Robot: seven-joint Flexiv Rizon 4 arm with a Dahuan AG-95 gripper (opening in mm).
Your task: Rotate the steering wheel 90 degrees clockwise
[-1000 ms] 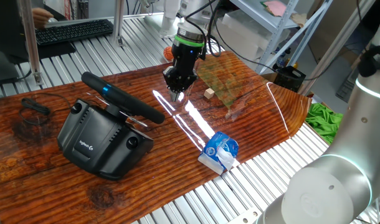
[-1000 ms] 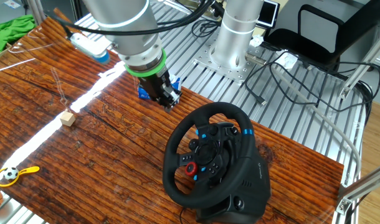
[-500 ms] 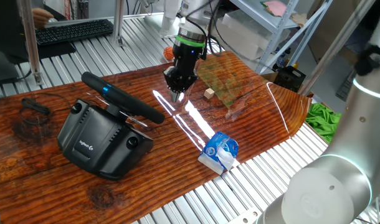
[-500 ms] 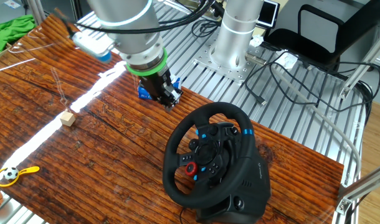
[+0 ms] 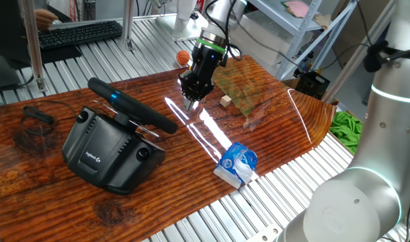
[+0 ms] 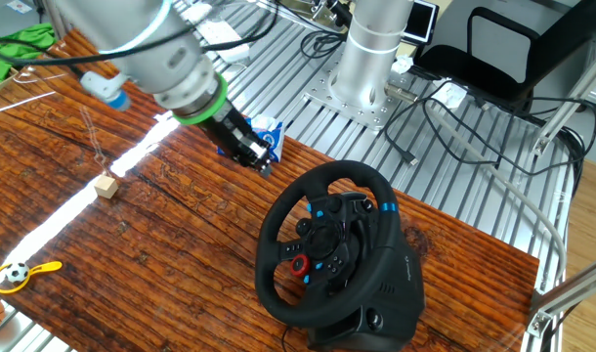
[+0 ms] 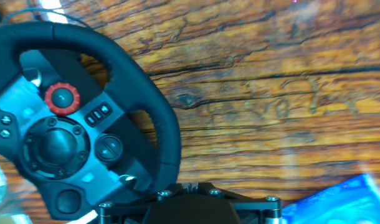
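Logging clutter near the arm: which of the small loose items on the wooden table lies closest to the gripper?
The blue-and-white packet, just behind the gripper at the table's edge. The wooden cube and the yellow toy with a football lie farther off.

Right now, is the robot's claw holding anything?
No. The claw holds nothing; it hangs above the wooden table, apart from the steering wheel.

The wheel [image 6: 322, 240] is black, with blue marks and a red knob [image 7: 61, 98]. The counter [image 6: 161, 254] is reddish-brown with dark wood grain. The packet [image 5: 237, 163] is blue and white. The arm has a green ring [image 5: 210, 43].
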